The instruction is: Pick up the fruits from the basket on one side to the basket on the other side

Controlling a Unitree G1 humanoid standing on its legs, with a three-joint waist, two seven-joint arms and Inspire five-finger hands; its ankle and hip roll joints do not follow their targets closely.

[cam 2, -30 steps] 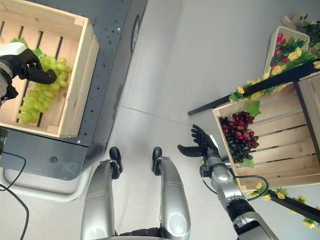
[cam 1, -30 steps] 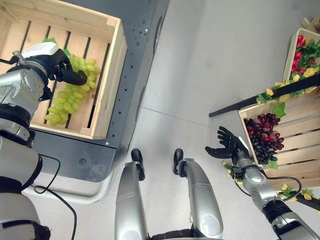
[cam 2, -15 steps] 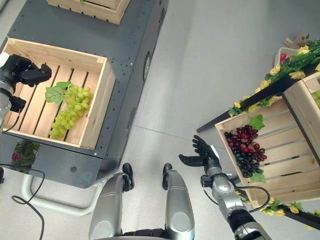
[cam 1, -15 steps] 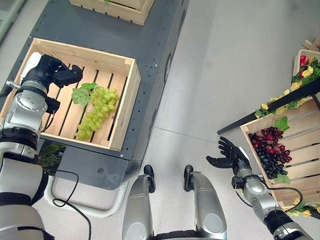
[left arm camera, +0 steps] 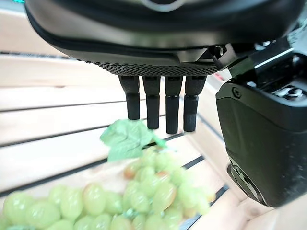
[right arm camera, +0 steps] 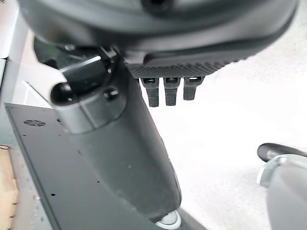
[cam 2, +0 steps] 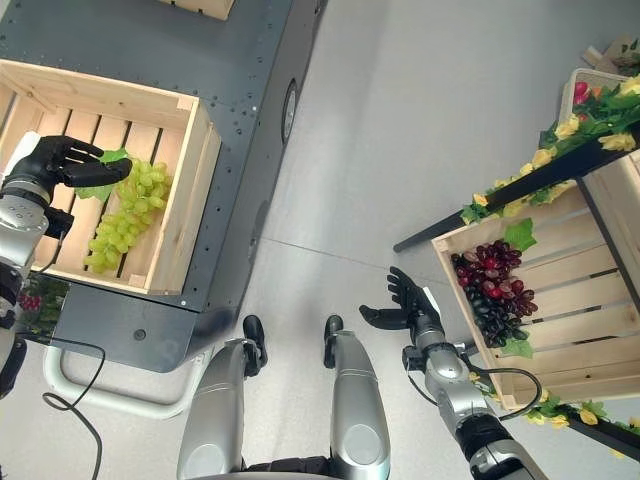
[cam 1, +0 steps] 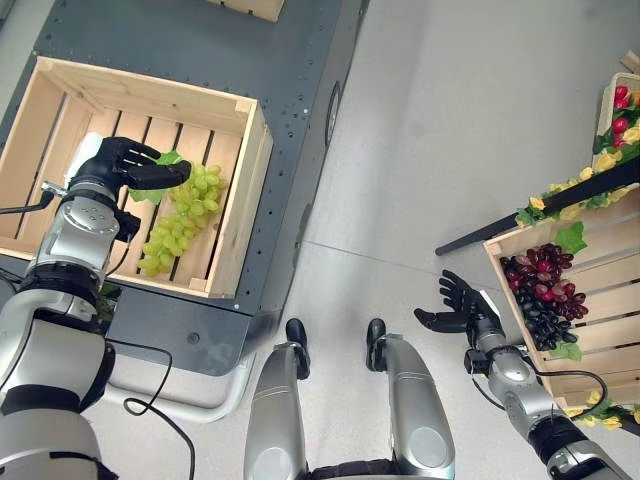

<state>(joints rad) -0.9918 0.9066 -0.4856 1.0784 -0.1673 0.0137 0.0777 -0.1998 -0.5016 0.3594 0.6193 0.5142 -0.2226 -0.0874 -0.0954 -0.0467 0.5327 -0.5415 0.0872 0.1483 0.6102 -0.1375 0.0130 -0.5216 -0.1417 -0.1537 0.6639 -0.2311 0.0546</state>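
Green grapes lie in the left crate, both hands empty.

The green grape bunch (cam 1: 183, 215) rests on the slats of the wooden crate (cam 1: 252, 160) on the dark table (cam 1: 300, 80). The left hand (cam 1: 125, 165) hovers above the bunch's leafy end, fingers (left arm camera: 153, 108) partly curled. The right hand (cam 1: 455, 305), fingers spread, hangs beside the crate of dark red grapes (cam 1: 540, 290).
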